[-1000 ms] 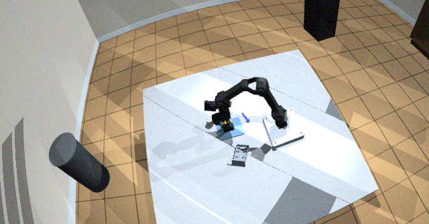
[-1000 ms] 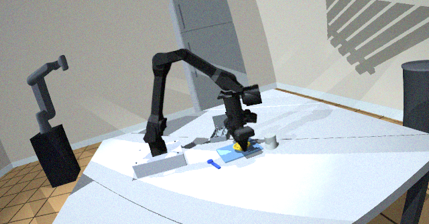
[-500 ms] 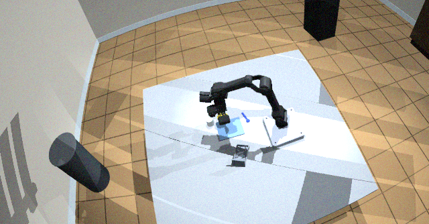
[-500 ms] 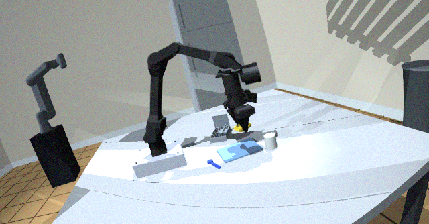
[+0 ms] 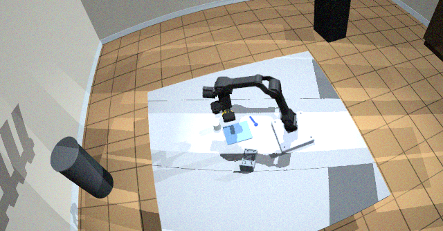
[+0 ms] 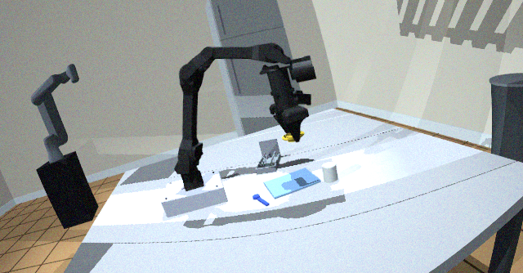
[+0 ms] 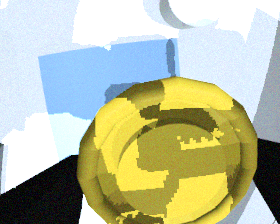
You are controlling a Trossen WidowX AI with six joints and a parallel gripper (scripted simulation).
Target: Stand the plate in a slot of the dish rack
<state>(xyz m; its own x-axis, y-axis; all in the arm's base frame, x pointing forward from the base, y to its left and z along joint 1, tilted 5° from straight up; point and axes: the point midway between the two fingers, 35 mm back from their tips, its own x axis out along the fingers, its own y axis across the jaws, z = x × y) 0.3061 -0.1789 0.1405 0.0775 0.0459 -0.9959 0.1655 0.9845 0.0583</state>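
Note:
The yellow round plate is held level in the air, its hollow side toward the wrist camera. My gripper is shut on it, with a black finger at each side of the rim in the wrist view. Plate and gripper are above the table, over the far side of the blue mat in the top view. In that view the arm hides most of the plate. The small grey dish rack stands on the table, apart from the plate, with thin rails and a tall end panel.
The flat blue mat lies under the arm. A white cup stands beside it. A small blue spoon-like thing lies between the mat and the arm's white base box.

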